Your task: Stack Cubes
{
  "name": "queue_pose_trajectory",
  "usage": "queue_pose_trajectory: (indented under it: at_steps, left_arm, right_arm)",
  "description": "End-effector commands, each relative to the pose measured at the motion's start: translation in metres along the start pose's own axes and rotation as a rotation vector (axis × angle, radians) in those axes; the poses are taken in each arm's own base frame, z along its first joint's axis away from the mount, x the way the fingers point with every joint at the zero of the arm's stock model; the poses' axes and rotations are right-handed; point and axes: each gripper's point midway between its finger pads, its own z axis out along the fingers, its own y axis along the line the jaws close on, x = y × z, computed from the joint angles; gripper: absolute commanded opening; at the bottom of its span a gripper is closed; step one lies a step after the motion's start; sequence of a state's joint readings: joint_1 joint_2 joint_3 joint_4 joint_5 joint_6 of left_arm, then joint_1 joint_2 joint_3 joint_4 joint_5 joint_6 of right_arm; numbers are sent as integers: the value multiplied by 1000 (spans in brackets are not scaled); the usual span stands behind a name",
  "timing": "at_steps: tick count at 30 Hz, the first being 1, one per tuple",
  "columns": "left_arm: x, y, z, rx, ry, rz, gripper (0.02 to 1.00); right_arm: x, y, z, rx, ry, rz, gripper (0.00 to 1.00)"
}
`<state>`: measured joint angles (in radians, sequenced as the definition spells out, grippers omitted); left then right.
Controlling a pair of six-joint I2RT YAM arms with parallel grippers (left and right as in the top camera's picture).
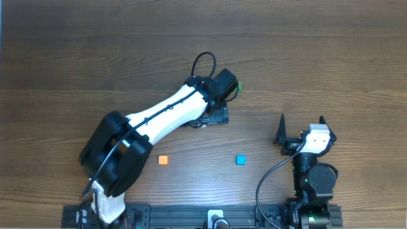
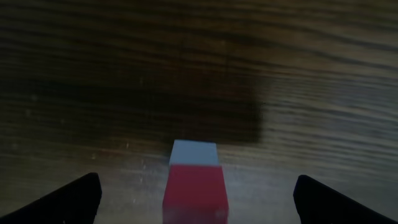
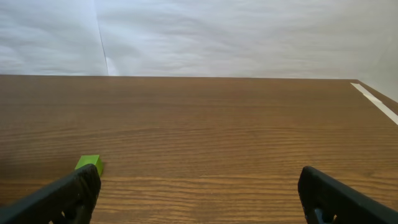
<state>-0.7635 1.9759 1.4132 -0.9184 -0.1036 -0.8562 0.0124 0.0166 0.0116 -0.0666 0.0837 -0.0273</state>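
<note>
The left gripper [image 2: 198,190] stood released astride the red cube [image 2: 195,193] mid-bench [image 1: 76,57]. The right gripper [image 3: 199,196], likewise released, sat near the right front corner.

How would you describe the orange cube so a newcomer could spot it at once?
On the wooden table, find the left arm, white with a bulky black joint housing near its base. Just right of that housing, on bare wood, lies the orange cube. Its only close neighbour, the blue cube, sits level with it farther right; colour tells them apart.
</note>
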Motion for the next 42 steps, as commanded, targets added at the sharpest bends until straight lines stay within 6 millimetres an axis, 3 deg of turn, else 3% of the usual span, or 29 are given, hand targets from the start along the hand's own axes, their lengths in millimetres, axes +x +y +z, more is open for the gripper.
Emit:
queue_pose_trajectory:
  at_steps: [1,8,11,14,19,25,34,42]
  left_arm:
    - [-12,-2,-68,128,-110,24,1000]
    - [11,20,-150,230,-180,27,1000]
    - [26,37,-161,202,-207,47,998]
    - [42,57,-147,159,-195,37,1000]
    - [78,94,-95,64,-105,-25,996]
    - [100,109,-47,55,-75,-25,963]
    - [111,127,-15,34,-23,-68,888]
    - [115,127,1,17,3,-63,858]
  right_arm:
    - [2,0,0,-2,3,0,991]
    - [2,0,0,-2,3,0,991]
    - [2,0,0,-2,3,0,993]
    - [2,0,0,-2,3,0,991]
    - [2,0,0,-2,3,0,993]
    - [2,0,0,-2,3,0,991]
    - [2,0,0,-2,3,0,991]
    - [2,0,0,-2,3,0,991]
